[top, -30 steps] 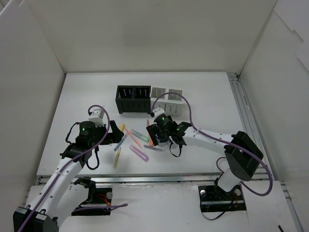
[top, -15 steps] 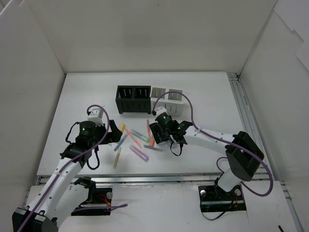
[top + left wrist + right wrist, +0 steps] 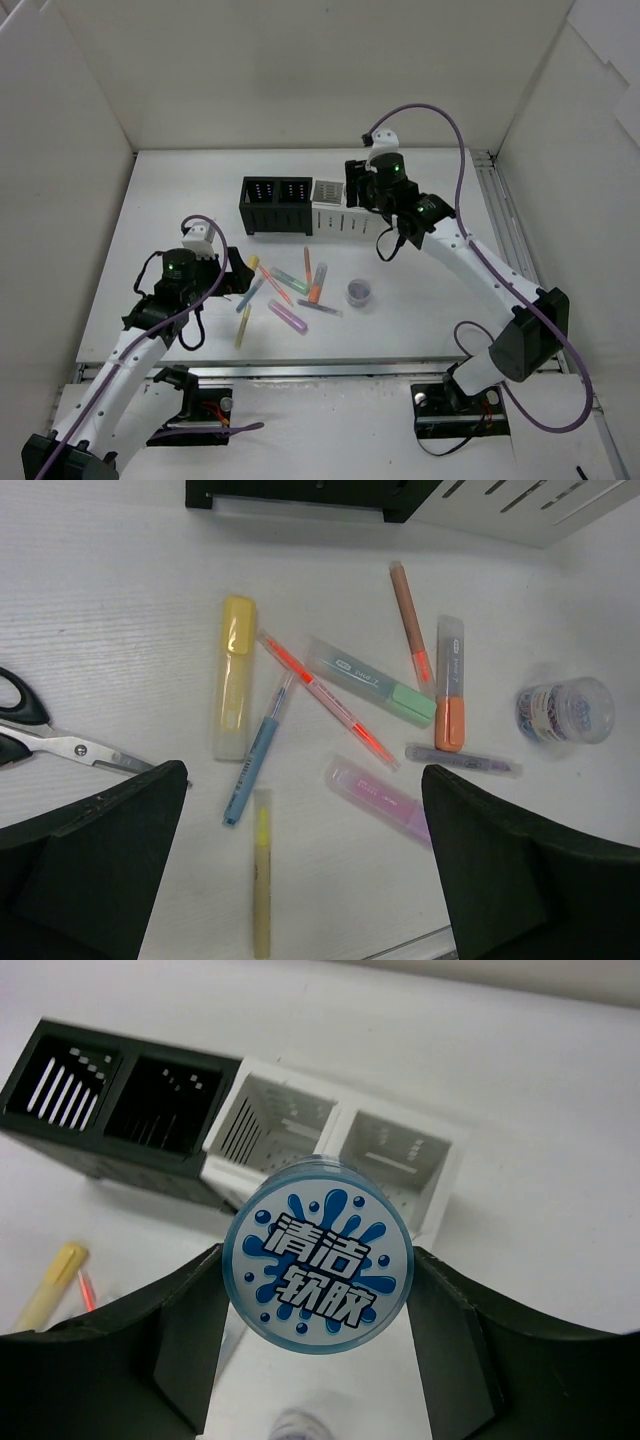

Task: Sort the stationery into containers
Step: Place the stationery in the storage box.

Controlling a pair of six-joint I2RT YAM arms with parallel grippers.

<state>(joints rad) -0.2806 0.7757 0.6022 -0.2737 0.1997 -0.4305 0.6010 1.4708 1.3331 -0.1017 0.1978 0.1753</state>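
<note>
The blue-labelled round tub (image 3: 320,1255) is pinched between my right gripper (image 3: 367,187) fingers, up in the air over the white organiser (image 3: 440,1195). It's about where the two compartments meet, and I honestly can't tell which one it's over. The black organiser (image 3: 122,1058) sits touching the white one's side. My left gripper (image 3: 300,790) is wide open with nothing in it, hanging over the loose pile on the table (image 3: 120,600): yellow marker (image 3: 235,685), green marker (image 3: 375,680), orange marker (image 3: 450,685). A small clear round tub (image 3: 565,710) sits just beside them, and scissors (image 3: 50,730) off to the other side.
</note>
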